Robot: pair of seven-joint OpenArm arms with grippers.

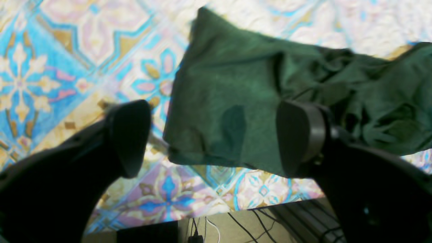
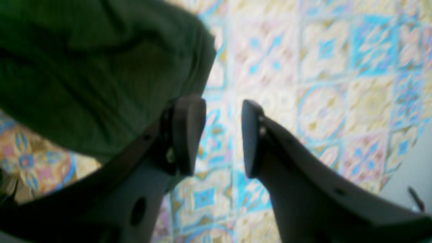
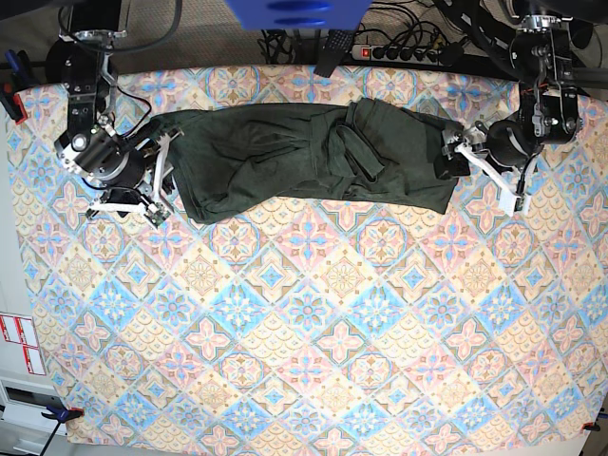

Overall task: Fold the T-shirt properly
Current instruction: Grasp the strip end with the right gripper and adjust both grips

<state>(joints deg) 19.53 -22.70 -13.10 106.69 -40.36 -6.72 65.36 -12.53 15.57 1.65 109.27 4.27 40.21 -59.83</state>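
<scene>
Left wrist view: left pincer (image 1: 216,138) gapes wide, empty, over the T-shirt (image 1: 236,101) edge on the tabletop (image 1: 50,50).
Right wrist view: right pincer (image 2: 222,135) parted, empty, beside the shirt.
Base view: shirt bunched lengthwise along the tabletop's far side, between both arms.

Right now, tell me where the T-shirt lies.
In the base view the T-shirt lies stretched across the far part of the patterned tablecloth, between the two grippers.

Bright even light; both wrist views blurred.
</scene>
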